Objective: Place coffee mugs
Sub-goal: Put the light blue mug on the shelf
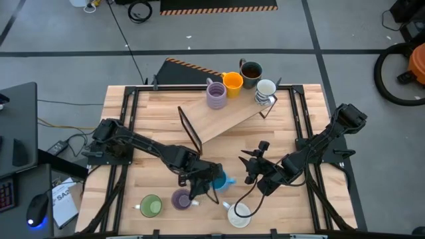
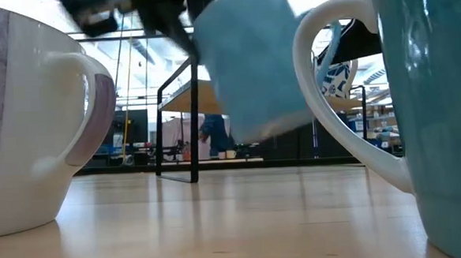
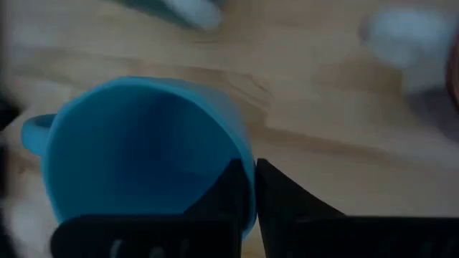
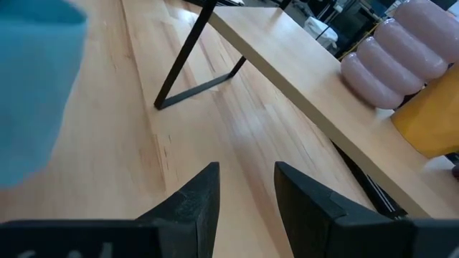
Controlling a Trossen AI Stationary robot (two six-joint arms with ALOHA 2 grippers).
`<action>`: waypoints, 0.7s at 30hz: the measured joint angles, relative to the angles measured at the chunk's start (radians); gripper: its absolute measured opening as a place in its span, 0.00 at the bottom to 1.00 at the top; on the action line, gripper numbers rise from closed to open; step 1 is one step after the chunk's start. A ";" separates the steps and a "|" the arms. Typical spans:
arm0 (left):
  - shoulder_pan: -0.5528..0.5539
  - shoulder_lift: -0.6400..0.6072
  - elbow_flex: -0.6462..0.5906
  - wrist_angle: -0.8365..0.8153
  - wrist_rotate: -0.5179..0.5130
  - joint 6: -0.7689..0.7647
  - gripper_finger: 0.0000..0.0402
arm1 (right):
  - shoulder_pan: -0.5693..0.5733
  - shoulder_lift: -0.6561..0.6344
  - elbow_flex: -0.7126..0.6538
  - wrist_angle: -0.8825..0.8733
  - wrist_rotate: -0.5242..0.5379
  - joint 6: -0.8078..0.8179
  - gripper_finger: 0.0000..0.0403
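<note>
Gripping the rim of the blue mug point(image 3: 143, 158), the left gripper point(image 3: 247, 204) has its fingers clamped on the wall, just to the 6 o'clock side of the middle of the worktop point(image 1: 146, 139). The low view shows this mug raised off the surface. The right gripper point(image 4: 244, 190) hovers just right of the middle, fingers apart and empty. A purple mug point(image 1: 216, 95), orange mug point(image 1: 232, 83), dark mug point(image 1: 251, 72) and white mug point(image 1: 265, 89) stand on the raised shelf point(image 1: 226, 119) at 12 o'clock.
</note>
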 joint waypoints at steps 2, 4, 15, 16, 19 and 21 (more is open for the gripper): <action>0.012 0.000 0.052 -0.030 0.019 -0.102 0.06 | 0.020 -0.007 0.000 -0.001 0.021 -0.007 0.34; 0.022 0.000 0.106 -0.063 0.027 -0.227 0.06 | 0.042 -0.023 0.000 -0.002 0.062 -0.012 0.34; 0.099 0.000 0.339 -0.160 0.028 -0.696 0.06 | 0.068 -0.040 0.001 -0.090 0.182 0.058 0.34; 0.107 -0.001 0.352 -0.175 0.028 -0.724 0.06 | 0.068 -0.040 0.001 -0.096 0.187 0.063 0.34; 0.135 -0.001 0.384 -0.211 0.025 -0.809 0.06 | 0.071 -0.040 0.001 -0.096 0.191 0.066 0.34; 0.158 -0.001 0.401 -0.234 0.025 -0.872 0.06 | 0.071 -0.041 0.001 -0.095 0.191 0.069 0.34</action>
